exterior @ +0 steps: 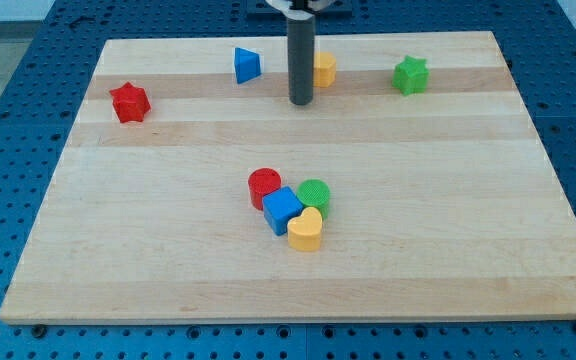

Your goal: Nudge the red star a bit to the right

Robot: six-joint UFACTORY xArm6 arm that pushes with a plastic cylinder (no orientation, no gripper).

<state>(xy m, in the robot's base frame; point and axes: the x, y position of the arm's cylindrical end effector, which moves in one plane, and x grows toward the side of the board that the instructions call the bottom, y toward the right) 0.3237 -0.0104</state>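
Observation:
The red star (pixel 129 102) lies on the wooden board (pixel 168 260) at the view's upper left. My tip (pixel 301 102) is at the end of the dark rod near the view's top middle, far to the right of the red star. It stands just left of and below a yellow block (pixel 325 69) that the rod partly hides, and right of a blue triangular block (pixel 247 65).
A green star (pixel 410 75) lies at the upper right. In the middle sits a tight cluster: a red cylinder (pixel 264 186), a green cylinder (pixel 314 195), a blue cube (pixel 282 210) and a yellow heart (pixel 306 230). Blue perforated table surrounds the board.

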